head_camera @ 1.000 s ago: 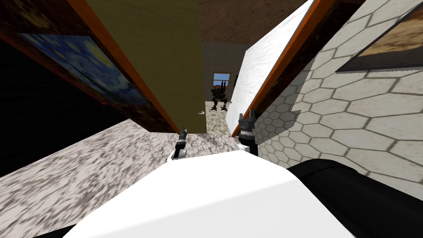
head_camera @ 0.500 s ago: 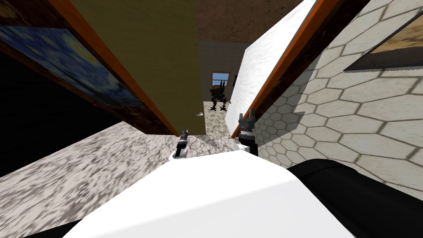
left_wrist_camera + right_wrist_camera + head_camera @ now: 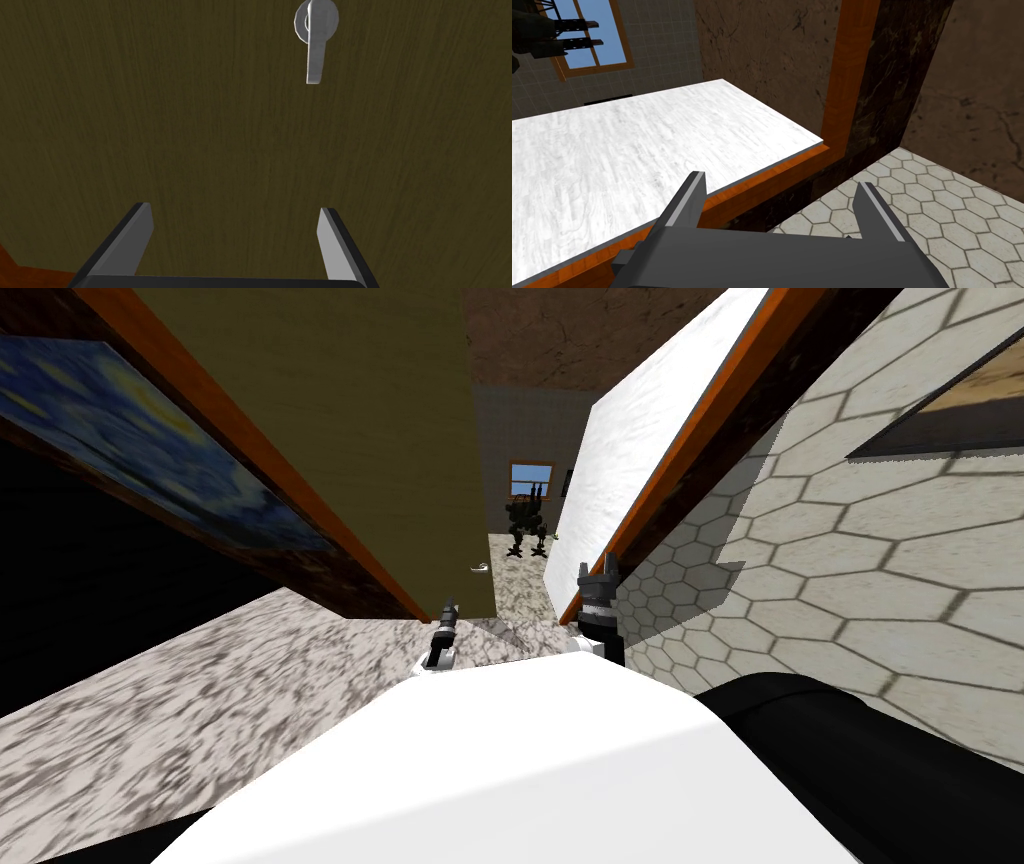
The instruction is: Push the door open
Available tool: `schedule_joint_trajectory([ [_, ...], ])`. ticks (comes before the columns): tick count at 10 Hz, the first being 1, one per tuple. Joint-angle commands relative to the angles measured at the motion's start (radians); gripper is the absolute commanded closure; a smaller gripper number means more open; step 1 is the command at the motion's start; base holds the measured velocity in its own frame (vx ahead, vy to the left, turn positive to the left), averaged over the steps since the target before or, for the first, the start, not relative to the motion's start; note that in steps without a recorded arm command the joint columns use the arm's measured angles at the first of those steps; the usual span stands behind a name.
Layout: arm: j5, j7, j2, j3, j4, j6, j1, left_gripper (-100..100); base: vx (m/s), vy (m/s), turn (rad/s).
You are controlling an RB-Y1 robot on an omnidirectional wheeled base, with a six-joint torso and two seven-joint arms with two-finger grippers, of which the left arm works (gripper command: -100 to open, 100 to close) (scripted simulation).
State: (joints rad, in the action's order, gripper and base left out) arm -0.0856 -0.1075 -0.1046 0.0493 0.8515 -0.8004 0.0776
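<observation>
The olive-brown door (image 3: 330, 438) stands ajar at eleven o'clock of the robot, with a gap to the room beyond. Its grey lever handle (image 3: 315, 45) lies just ahead of the left gripper (image 3: 235, 207), fingers spread and empty, close to the panel — contact cannot be told. At one o'clock the right gripper (image 3: 781, 179), likewise spread and empty, hangs beside a white door (image 3: 612, 160) and its orange frame (image 3: 842, 75). The push looks underway; the next move calls for steady forward pressure near the handle edge. No writing is legible.
</observation>
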Motion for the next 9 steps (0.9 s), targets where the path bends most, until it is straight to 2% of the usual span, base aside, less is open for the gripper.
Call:
schedule_joint_trajectory([
  [1,-0.003,-0.007,0.000,0.001,-0.046,-0.006,0.022,-100,0.108,-0.014,-0.022],
  [4,-0.008,-0.018,0.002,0.001,-0.112,-0.016,0.051,-100,0.099,-0.026,-0.027],
  [6,-0.014,-0.032,0.003,0.002,-0.192,-0.027,0.088,-100,0.139,-0.017,-0.044],
  [8,-0.016,-0.038,0.004,0.002,-0.227,-0.032,0.103,-100,0.117,-0.028,-0.020],
  [9,-0.019,-0.043,0.005,0.003,-0.260,-0.037,0.118,-100,0.098,-0.030,-0.034],
])
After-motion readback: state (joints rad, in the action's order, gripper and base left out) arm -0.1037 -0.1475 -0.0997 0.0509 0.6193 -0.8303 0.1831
